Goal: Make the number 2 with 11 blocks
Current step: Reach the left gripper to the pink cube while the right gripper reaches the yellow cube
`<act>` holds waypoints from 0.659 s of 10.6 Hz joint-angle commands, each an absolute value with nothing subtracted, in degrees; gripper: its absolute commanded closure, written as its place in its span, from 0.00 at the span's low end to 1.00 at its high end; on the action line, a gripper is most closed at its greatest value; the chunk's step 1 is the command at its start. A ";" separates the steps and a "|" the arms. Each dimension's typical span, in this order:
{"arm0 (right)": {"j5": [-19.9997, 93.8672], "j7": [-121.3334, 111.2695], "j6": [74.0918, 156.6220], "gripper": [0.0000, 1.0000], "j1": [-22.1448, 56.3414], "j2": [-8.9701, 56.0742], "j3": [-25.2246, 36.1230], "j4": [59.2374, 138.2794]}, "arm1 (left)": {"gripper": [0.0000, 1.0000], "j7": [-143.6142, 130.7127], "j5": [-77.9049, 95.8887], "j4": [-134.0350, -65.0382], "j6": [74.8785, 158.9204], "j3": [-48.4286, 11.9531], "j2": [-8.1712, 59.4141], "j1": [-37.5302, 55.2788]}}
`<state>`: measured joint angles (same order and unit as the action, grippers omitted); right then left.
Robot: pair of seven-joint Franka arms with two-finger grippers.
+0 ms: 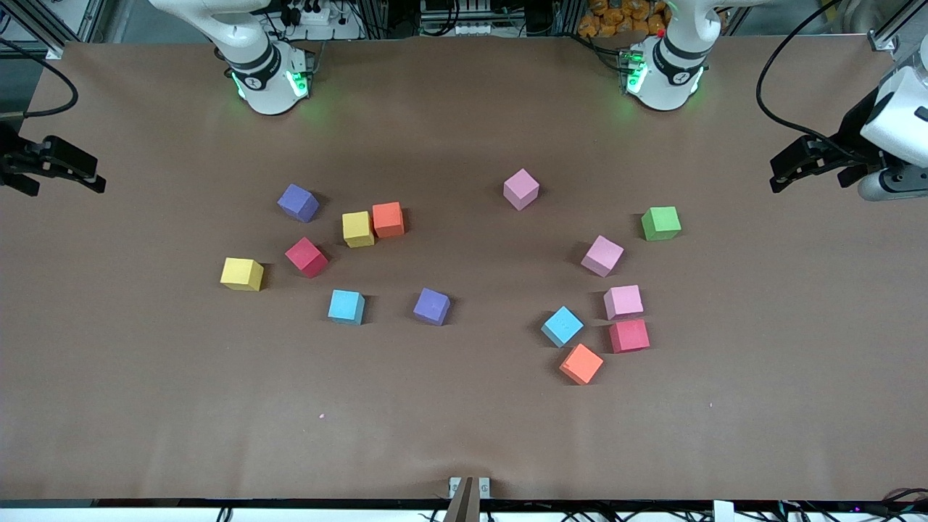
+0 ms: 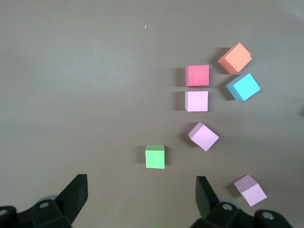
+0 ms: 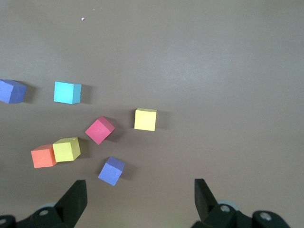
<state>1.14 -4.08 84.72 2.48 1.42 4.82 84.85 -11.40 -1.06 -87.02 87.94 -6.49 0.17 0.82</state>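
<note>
Small matte foam cubes (image 1: 432,306) lay scattered mid-table in two loose clusters, no figure 2 formed. Left gripper (image 2: 141,190) and right gripper (image 3: 140,191) hung at table ends, jaws apart, empty, evidently awaiting first pick.

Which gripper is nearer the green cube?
Left. The left gripper hangs open at its own end of the table, close to the green cube; the right gripper waits open at the other end.
</note>
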 commanded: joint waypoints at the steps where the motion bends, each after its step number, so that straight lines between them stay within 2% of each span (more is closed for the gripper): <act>1: 2.02 -5.26 84.38 0.00 2.20 1.41 4.75 84.81 | 0.00 -10.90 -2.20 -86.40 87.98 -6.59 -0.09 1.05; 7: 2.02 -5.45 84.46 0.00 2.37 1.67 4.75 84.81 | 0.00 -10.72 -1.41 -87.62 87.98 -9.75 1.84 1.49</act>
<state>1.14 -4.90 84.70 2.49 1.72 4.80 84.85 -11.22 -1.05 -87.30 87.95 -8.68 0.89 1.08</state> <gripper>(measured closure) 0.000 0.000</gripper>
